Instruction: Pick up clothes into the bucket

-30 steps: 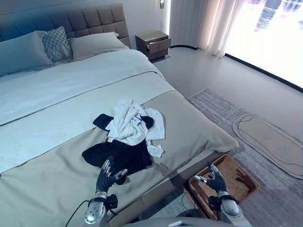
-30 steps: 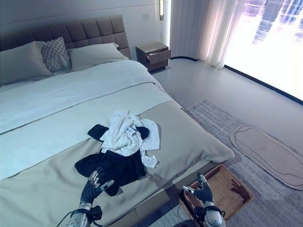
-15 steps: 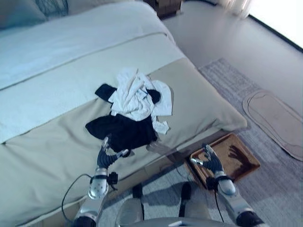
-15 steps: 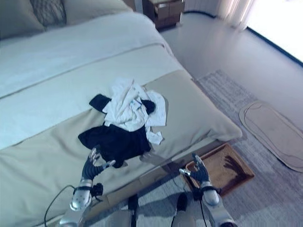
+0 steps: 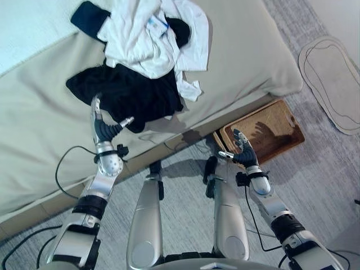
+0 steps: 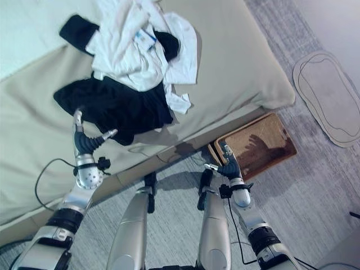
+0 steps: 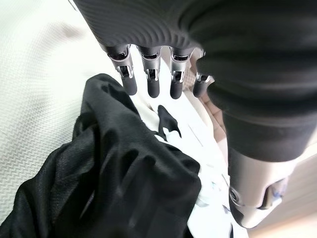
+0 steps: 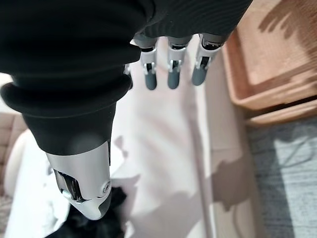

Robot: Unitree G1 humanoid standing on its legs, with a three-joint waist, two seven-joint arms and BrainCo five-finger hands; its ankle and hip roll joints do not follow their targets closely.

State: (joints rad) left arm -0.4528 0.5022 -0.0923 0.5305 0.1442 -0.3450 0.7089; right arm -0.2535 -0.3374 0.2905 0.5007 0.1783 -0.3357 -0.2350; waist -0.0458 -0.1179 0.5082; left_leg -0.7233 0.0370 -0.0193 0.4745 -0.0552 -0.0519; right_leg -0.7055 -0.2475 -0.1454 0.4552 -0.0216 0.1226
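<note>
A heap of clothes lies on the bed (image 5: pixel 45 107) near its foot edge: a white garment (image 5: pixel 147 39) on top and a black garment (image 5: pixel 130 95) spread below it, reaching toward the edge of the mattress. The left hand (image 5: pixel 103 128) is raised just at that edge, beside the near corner of the black garment, its fingers (image 5: pixel 95 108) straight and spread wide with the thumb stuck out sideways, holding nothing. The left wrist view adds what the head views cannot: the dark fingertips hang over the black cloth (image 7: pixel 114 188) without gripping it, and white cloth (image 7: pixel 198 144) shows past the black folds.

The bucket is a flat woven basket (image 5: pixel 284 138) on the floor, beside the foot of the bed and partly tucked against its base. The right hand (image 5: pixel 241 151) hovers just beside the basket's near corner, fingers (image 5: pixel 238 138) relaxed and open, empty. The right wrist view shows the basket's inner wall (image 8: pixel 277 64) and rim up close, with the pale side of the bed (image 8: pixel 168 163) running beside it, and a scrap of black cloth at the far end of the mattress.

A grey rug (image 5: pixel 332 185) lies under the basket, with open floor on the side away from the bed. A pale oval mat (image 5: pixel 332 79) lies well apart from the basket, farther out on the rug. Between the clothes and the basket the mattress corner (image 5: pixel 281 73) lies bare
</note>
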